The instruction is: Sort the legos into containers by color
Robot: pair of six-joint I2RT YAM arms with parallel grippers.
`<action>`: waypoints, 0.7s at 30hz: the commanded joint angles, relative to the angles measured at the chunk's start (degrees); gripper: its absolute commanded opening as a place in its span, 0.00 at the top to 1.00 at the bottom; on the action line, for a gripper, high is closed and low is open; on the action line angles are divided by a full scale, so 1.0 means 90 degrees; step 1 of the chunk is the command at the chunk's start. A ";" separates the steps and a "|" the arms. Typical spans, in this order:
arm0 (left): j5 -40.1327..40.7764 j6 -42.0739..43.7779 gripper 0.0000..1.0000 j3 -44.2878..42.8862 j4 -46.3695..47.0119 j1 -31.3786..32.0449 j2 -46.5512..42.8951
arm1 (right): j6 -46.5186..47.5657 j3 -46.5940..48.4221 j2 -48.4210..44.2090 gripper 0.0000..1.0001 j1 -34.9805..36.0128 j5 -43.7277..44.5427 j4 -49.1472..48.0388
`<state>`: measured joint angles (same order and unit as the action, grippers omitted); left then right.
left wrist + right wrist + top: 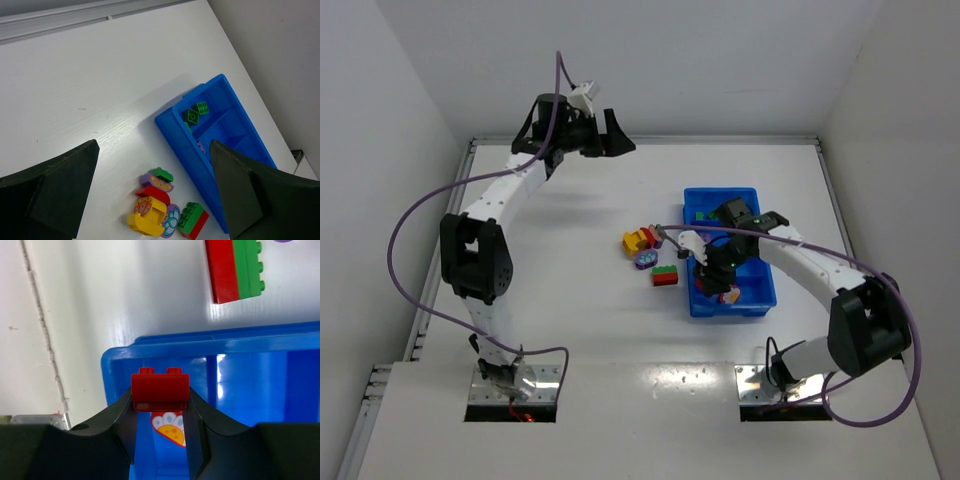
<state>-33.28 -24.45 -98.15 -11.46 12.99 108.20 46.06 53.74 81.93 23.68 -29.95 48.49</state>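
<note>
top view, left tool (605, 135): parked high over the far side of the table (570, 330), well apart from the work.
top view, right tool (725, 285): placed over the near end of the blue tray (720, 193).
top view, unsorted legos: a yellow, red and purple cluster (642, 243) and a red-and-green brick (664, 276) are left on the table just beside the tray's left wall.
left wrist view, left tool: released, with the jaws spread wide and nothing between them.
left wrist view, sorted so far: two green bricks (195, 112) are seen in the tray's far compartment.
right wrist view, right tool: clenched on a red brick (160, 390), which is carried studs outward above the tray's near corner compartment.
right wrist view, below the brick: a printed red, white and yellow piece (170, 429) is lodged in that same compartment.
step in hand: the drop-off of a red piece is judged to be under way.
next move: a short lowering and a release inside the dividers are called for, then a return for the cluster.
</note>
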 commanded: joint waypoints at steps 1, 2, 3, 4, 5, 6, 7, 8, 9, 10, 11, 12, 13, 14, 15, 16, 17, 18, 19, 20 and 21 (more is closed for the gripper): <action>-0.0033 0.0158 0.01 0.0095 -0.0045 -0.0067 -0.0343 | -0.0060 -0.0120 0.0008 0.93 0.0122 0.0095 -0.0436; -0.0033 0.0158 0.01 0.0095 -0.0045 -0.0067 -0.0401 | -0.0060 -0.0121 0.0008 0.88 0.0123 0.0164 -0.0437; -0.0033 0.0158 0.01 0.0153 -0.0045 -0.0067 -0.0401 | -0.0118 -0.0121 0.0008 0.82 0.0123 0.0251 -0.0437; -0.0033 0.0216 0.01 0.0153 -0.0045 -0.0067 -0.0401 | -0.0118 -0.0121 0.0008 0.71 0.0181 0.0252 -0.0359; 0.0025 0.0216 0.01 0.0153 -0.0103 -0.0125 -0.0401 | -0.0118 -0.0121 0.0008 0.65 0.0181 0.0329 -0.0358; 0.0084 0.0216 0.01 0.0211 -0.0103 -0.0125 -0.0401 | -0.0118 -0.0121 -0.0069 0.59 0.0181 0.0330 -0.0300; 0.0084 0.0216 0.01 0.0212 -0.0103 -0.0125 -0.0401 | -0.0118 -0.0189 -0.0128 0.55 0.0181 0.0388 -0.0300; 0.0084 0.0216 0.01 0.0212 -0.0103 -0.0125 -0.0459 | -0.0118 -0.0257 -0.0187 0.55 0.0181 0.0389 -0.0242; 0.0084 0.0216 0.01 0.0212 -0.0103 -0.0125 -0.0460 | -0.0060 -0.0258 -0.0274 0.53 0.0181 0.0389 -0.0241; 0.0084 0.0216 0.01 0.0270 -0.0103 -0.0125 -0.0460 | -0.0060 -0.0316 -0.0449 0.43 0.0181 0.0389 -0.0241; 0.0084 0.0216 0.01 0.0271 -0.0103 -0.0125 -0.0460 | -0.0060 -0.0316 -0.0528 0.41 0.0181 0.0389 -0.0241; 0.0084 0.0216 0.01 0.0271 -0.0103 -0.0125 -0.0460 | -0.0060 -0.0316 -0.0607 0.41 0.0239 0.0389 -0.0241; 0.0084 0.0216 0.01 0.0271 -0.0103 -0.0125 -0.0460 | -0.0060 -0.0316 -0.0675 0.41 0.0240 0.0389 -0.0145; 0.0142 0.0216 0.01 0.0329 -0.0103 -0.0125 -0.0460 | -0.0060 -0.0316 -0.0811 0.41 0.0240 0.0312 -0.0144; 0.0143 0.0216 0.01 0.0329 -0.0103 -0.0125 -0.0518 | -0.0147 -0.0249 -0.0890 0.41 0.0240 0.0243 -0.0057; 0.0143 0.0216 0.01 0.0329 -0.0103 -0.0125 -0.0519 | -0.0215 -0.0132 -0.0978 0.41 0.0240 0.0242 -0.0056; 0.0143 0.0216 0.01 0.0329 -0.0103 -0.0125 -0.0519 | -0.0554 -0.0063 -0.1065 0.41 0.0172 0.0155 -0.0162; 0.0201 0.0216 0.01 0.0387 -0.0103 -0.0125 -0.0577 | -0.0741 0.0005 -0.1269 0.41 0.0171 0.0009 -0.0289; 0.0201 0.0274 0.01 0.0388 -0.0103 -0.0125 -0.0577 | -0.0956 0.0122 -0.1349 0.41 0.0113 0.0008 -0.0619; 0.0201 0.0275 0.01 0.0388 -0.0103 -0.0125 -0.0577 | -0.1422 0.0191 -0.1417 0.42 0.0113 -0.0069 -0.0806; 0.0288 0.0275 0.01 0.0446 -0.0103 -0.0125 -0.0635 | -0.1688 0.0269 -0.1418 0.44 0.0113 -0.0070 -0.1001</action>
<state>-31.81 -22.90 -94.98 -13.65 12.53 106.96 39.51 51.96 71.46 25.15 -27.53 45.95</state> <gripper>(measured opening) 0.992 0.576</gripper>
